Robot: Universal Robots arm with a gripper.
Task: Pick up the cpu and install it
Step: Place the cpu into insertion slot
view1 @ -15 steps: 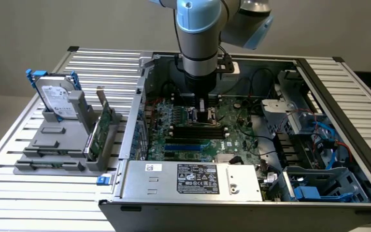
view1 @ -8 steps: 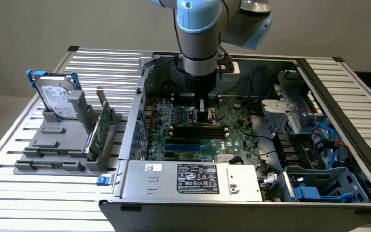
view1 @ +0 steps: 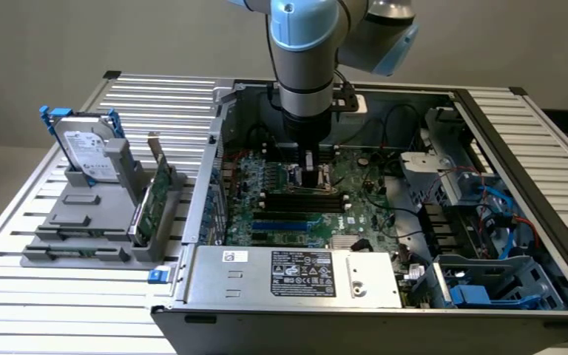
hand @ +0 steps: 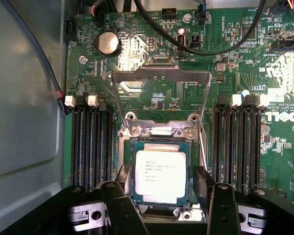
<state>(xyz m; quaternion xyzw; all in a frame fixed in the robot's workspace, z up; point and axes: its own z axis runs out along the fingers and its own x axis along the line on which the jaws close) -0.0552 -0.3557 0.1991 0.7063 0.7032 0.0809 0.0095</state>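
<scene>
Hand (hand: 162,181) sits low over the motherboard (hand: 235,58), fingers (hand: 204,185) spread wide, gripping nothing. The cpu (hand: 160,171) lies flat in the socket (hand: 159,131), directly between the two fingers, with one just beside each of its edges. Cannot tell whether the fingers touch it. Retention frame (hand: 160,76) is swung open beyond the hand.

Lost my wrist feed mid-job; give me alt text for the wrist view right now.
The cpu lies flat in the motherboard socket, silver top up, with the tool's two black fingers spread to either side of it. The socket's metal retention frame stands hinged open, and memory slots flank the socket.
</scene>
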